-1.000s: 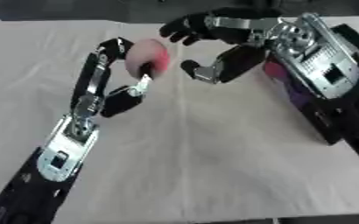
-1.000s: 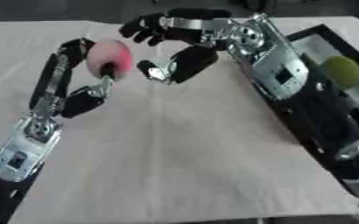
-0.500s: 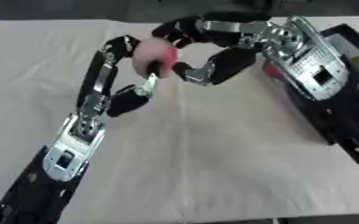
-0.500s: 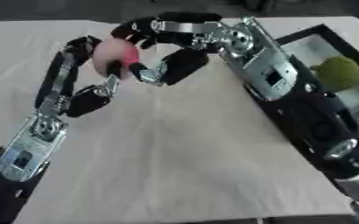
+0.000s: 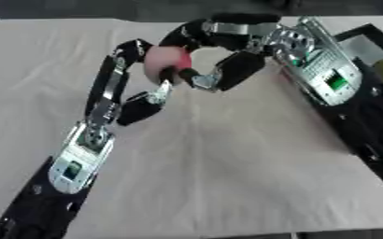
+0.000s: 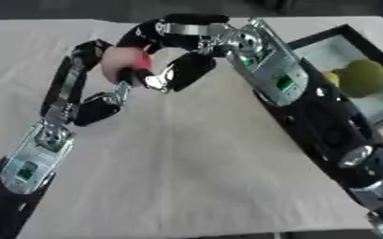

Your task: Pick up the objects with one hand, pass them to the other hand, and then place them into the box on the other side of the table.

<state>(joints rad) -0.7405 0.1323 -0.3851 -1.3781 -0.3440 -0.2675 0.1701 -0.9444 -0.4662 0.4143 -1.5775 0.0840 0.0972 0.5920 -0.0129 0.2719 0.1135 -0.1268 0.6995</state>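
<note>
Your left hand point(image 5: 138, 79) is raised above the cloth-covered table point(image 5: 227, 177), and its curled fingers and thumb wrap the pink round object point(image 5: 167, 63) from the left and from below. Your right hand point(image 5: 215, 56) has come in from the right and closes around the same object: its fingers arch over the top, and its thumb meets the lower right side, so both hands are grasping the pink object together, above the far middle of the table. Whether every fingertip truly touches the object you cannot tell, since the black fingers overlap it. The pink object is off the table surface, between the two palms. On the table's right side, past your right forearm, sits the dark-rimmed box point(image 6: 325, 39) with a pale floor, and inside it lies a green, pear-like object point(image 6: 362, 77) with a smaller yellowish one point(image 6: 332, 77) just beside it on the left
</note>
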